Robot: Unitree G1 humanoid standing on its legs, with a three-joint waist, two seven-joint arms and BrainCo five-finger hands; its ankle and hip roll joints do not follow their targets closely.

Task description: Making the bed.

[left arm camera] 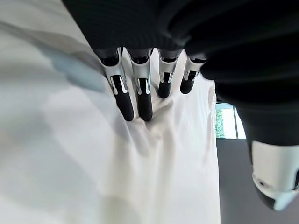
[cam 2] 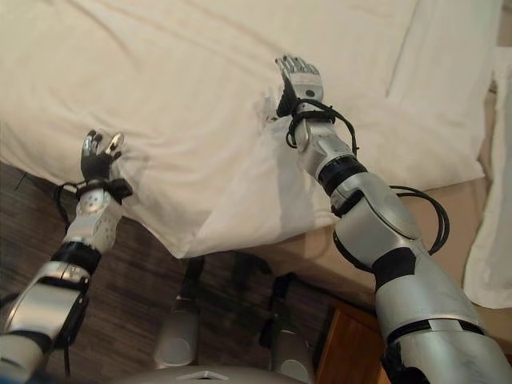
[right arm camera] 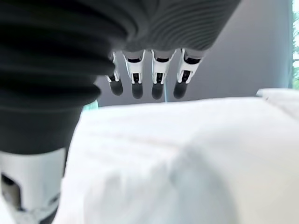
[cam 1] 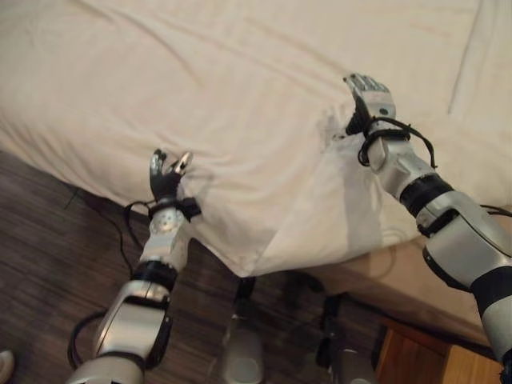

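Observation:
A white duvet (cam 1: 240,88) covers the bed, and one corner of it (cam 1: 256,260) hangs down over the near edge. My left hand (cam 1: 166,180) is at that near edge, open, fingers (left arm camera: 135,95) straight and resting against the white cloth, thumb apart. My right hand (cam 1: 370,100) lies further in on top of the duvet, beside a small bunched fold (cam 1: 332,136). It is open too, with straight fingers (right arm camera: 156,77) just above the cloth and nothing held.
The white duvet reaches towards the bed's right end, with bare beige mattress (cam 2: 448,200) below it and more white cloth (cam 2: 492,240) at the far right. A wooden bedside cabinet (cam 1: 416,356) stands at lower right. Dark plank floor (cam 1: 48,240) runs along the bed.

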